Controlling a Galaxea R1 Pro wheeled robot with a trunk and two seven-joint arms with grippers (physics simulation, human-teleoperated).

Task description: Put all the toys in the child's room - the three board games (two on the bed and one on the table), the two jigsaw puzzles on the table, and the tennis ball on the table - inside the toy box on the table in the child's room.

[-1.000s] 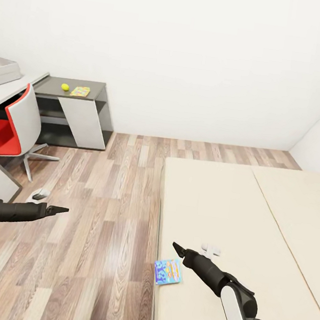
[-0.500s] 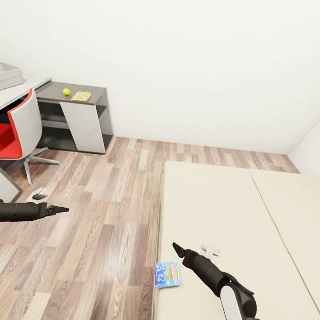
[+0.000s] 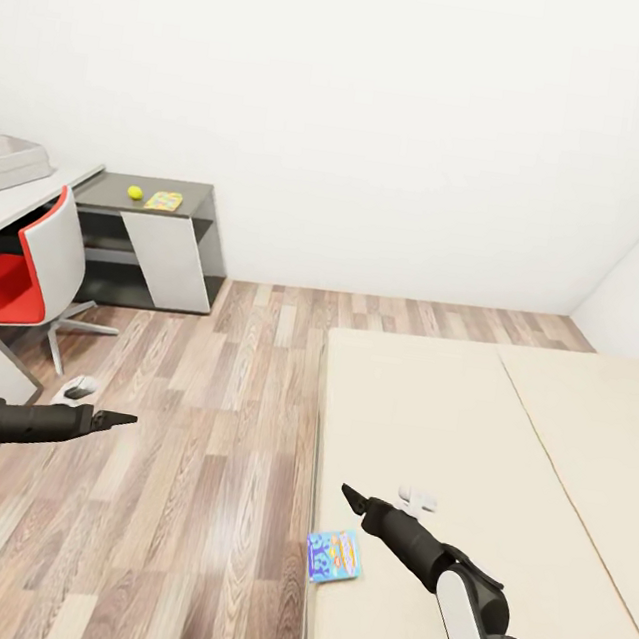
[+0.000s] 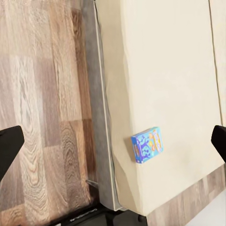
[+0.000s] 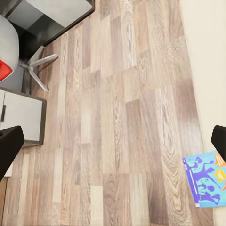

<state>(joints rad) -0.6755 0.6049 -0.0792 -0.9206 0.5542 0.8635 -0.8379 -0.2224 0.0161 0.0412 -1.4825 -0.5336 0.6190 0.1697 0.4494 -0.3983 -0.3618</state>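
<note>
White walls are enclosing a wood floor [image 3: 215,427]. A blue game [image 3: 334,556] is lying at the bed [image 3: 507,425] edge, near the released right end effector [image 3: 349,495]. The left end effector [image 3: 117,419], also released, is hovering over floor. A ball [image 3: 134,192] and puzzle [image 3: 164,200] are sitting on the worktop [image 3: 190,192].

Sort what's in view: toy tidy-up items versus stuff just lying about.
For the job:
- blue board game at the bed edge
- tennis ball and jigsaw puzzle on the dark grey table section
- toy box on the pale desktop

Just there:
- red and white chair
</note>
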